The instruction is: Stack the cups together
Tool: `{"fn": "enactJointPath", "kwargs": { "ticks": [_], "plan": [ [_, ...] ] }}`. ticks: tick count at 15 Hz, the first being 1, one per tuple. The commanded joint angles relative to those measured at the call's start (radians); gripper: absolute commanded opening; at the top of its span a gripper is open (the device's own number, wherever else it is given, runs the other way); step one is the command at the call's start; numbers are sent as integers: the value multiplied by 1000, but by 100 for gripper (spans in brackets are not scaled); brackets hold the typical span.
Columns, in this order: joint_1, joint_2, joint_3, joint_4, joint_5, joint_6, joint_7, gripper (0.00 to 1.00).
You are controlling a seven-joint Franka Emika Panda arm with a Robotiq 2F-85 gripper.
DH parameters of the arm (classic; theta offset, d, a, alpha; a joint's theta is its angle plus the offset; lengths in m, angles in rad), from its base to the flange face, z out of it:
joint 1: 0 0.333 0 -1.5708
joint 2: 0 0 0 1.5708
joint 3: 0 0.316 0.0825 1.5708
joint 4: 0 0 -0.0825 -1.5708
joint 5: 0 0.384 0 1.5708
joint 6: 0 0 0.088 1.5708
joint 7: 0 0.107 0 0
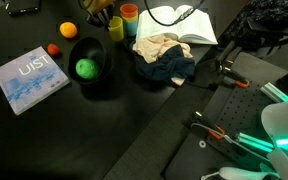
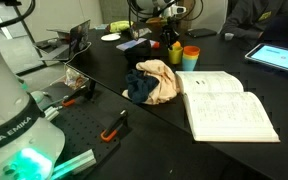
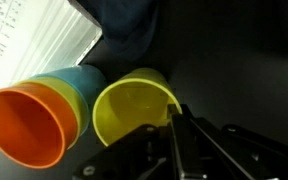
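Black tabletop (image 1: 44, 130) carries everything, seen from both exterior views. At the far left lies a pale blue book (image 1: 29, 78) lettered UIST, then an orange fruit (image 1: 68, 30) and a black bowl (image 1: 94, 68) holding a green ball (image 1: 85, 68). Next, near the table's far edge, stands the yellow-green cup (image 1: 117, 27) on its own, and just beside it the orange cup (image 1: 130, 9) sits nested in the light blue cup (image 1: 130, 19). Further right are a heap of cloth (image 1: 164, 58) and an open book (image 1: 182, 25). In the wrist view the gripper (image 3: 176, 120) comes in from the bottom edge to the yellow-green cup's near rim; it pinches the rim.
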Motion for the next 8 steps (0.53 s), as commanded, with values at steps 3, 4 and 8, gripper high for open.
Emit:
{"fn": "enactJointPath", "kwargs": {
  "ticks": [3,4,8],
  "plan": [
    [-48,-14,22,122,88,-74,-5,4],
    [-46,-13,11,148,79,-94,-3,5],
    [-53,-23,-31,242,46,-183,13,5]
  ]
}}
